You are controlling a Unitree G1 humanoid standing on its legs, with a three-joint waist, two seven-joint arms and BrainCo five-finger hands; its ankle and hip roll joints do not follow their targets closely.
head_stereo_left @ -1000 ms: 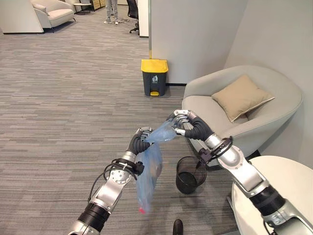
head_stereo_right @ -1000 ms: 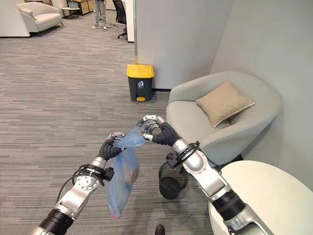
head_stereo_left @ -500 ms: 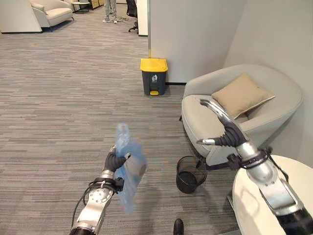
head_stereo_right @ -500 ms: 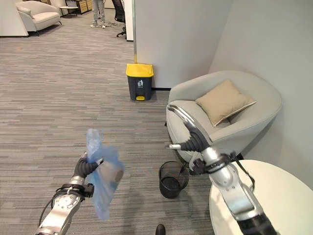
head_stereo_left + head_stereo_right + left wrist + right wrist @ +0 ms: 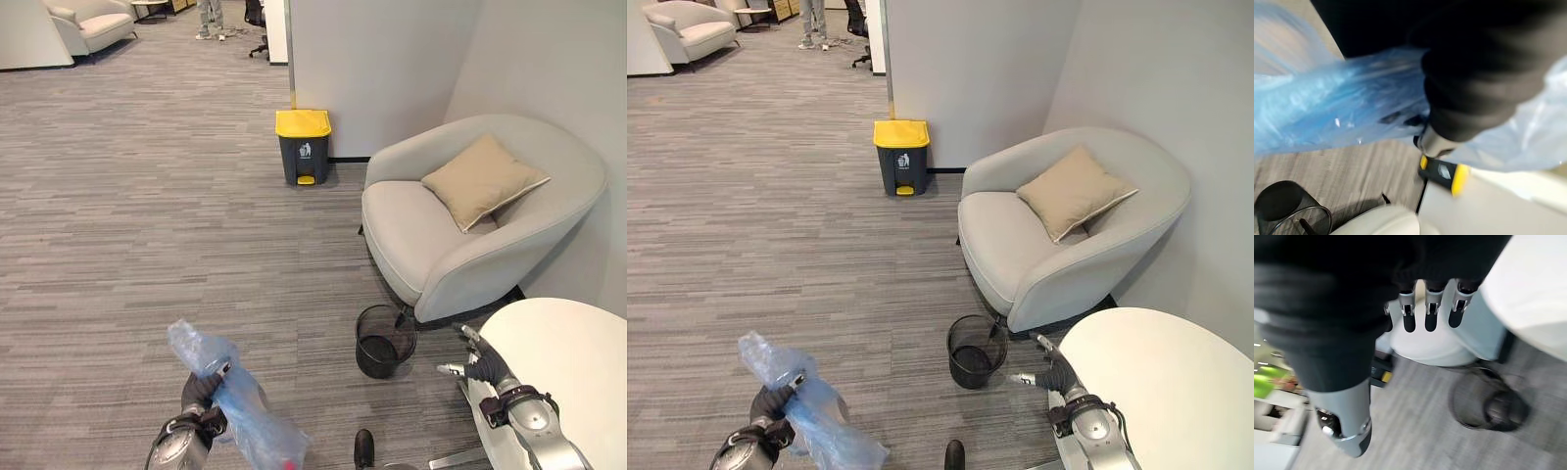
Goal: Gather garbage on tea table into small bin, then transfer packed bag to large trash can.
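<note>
Gripping the blue bag (image 5: 240, 406) at its neck, the left hand (image 5: 199, 392) holds it slanted, left of the small bin (image 5: 384, 342). Right hand (image 5: 480, 364), fingers straight, hangs right of it.

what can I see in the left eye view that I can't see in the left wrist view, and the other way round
Left eye view: the whole setting, with the grey armchair and its tan cushion, the white tea table with the open right hand beside it, and the left hand clutching the blue bag by its neck.

Left wrist view: the bag's crinkled plastic from very close, stretched past the hand's dark cover.

Both: the blue bag, the small black mesh bin on the carpet, and the yellow-lidded trash can by the wall.
</note>
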